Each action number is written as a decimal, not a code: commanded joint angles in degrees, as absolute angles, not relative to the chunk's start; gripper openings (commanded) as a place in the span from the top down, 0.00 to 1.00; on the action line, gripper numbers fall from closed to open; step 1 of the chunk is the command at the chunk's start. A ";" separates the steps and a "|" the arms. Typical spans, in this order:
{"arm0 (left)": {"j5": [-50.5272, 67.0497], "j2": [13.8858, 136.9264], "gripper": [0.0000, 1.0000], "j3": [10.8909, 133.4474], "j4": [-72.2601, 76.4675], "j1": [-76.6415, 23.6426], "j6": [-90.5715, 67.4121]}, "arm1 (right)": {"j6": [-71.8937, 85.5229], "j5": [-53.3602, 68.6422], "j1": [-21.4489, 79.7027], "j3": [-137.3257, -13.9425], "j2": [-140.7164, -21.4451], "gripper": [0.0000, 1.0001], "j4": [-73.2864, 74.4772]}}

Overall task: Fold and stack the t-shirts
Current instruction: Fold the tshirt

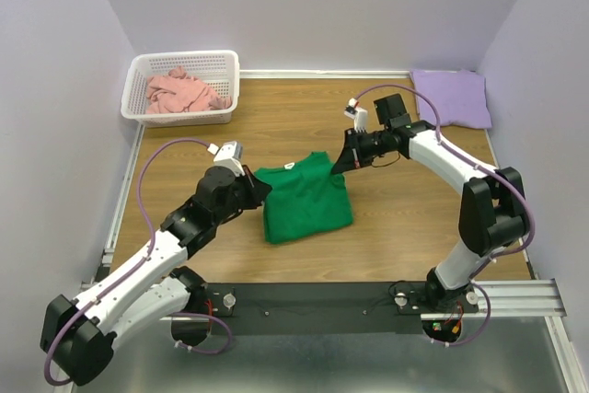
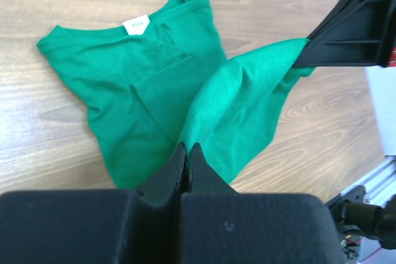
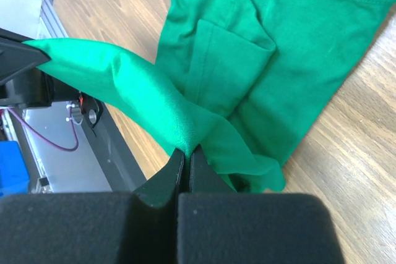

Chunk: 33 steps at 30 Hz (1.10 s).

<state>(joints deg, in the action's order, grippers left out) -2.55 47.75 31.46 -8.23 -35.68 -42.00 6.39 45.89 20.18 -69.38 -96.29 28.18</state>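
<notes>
I see a white plastic lattice basket (image 1: 184,118) sitting at the far left corner of the wooden surface (image 1: 405,218). A metal rail (image 1: 543,299) runs along the surface's near edge.

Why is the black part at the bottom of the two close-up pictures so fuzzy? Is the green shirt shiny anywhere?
Left wrist view: the left gripper sits very near the lens, so its black body blurs, while the green t-shirt looks sharp. Right wrist view: the right gripper blurs likewise; the lifted cloth shows a pale sheen. Top external view: soft, even light, faint shadows.
</notes>
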 commanded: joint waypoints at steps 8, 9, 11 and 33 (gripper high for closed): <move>-4.22 47.28 1.00 33.57 -6.77 -31.91 -41.40 | 5.62 45.26 20.13 -77.07 -95.71 1.00 28.74; -4.22 47.63 1.00 34.10 -6.51 -31.30 -41.05 | 5.62 45.26 20.13 -78.04 -96.32 0.99 28.83; -4.22 48.07 1.00 34.45 -5.46 -29.98 -40.70 | 5.54 45.35 20.13 -79.18 -97.20 0.99 28.83; 19.51 45.44 1.00 25.23 -1.05 -29.18 -44.64 | 7.29 49.83 20.13 -67.69 -91.68 0.99 28.83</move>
<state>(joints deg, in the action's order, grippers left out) 12.51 46.94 27.90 -0.95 -28.03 -41.52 6.26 47.13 20.16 -72.73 -95.15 28.10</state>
